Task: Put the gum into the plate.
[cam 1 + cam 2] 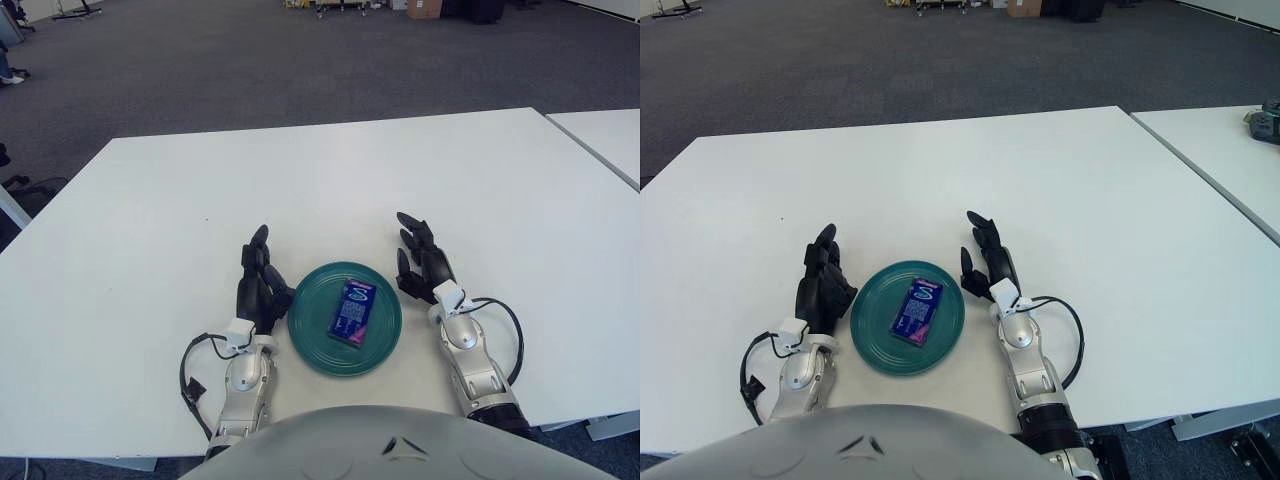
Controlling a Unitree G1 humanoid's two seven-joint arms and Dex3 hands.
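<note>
Gum [353, 311] lies in plate [312, 340] (teal) — both hands empty

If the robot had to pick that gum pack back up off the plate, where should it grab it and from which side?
Probably across its two long edges, coming from above. The gum pack lies flat in the middle of the green plate, long axis running roughly front to back, so the narrow width suits the fingers. The plate's raised rim hinders a low sideways approach. The right hand, open beside the plate, looks nearest; the left hand shows on the plate's other side.

Black left hand [262, 285] and right hand [422, 262], silver forearms, looping black cables.
</note>
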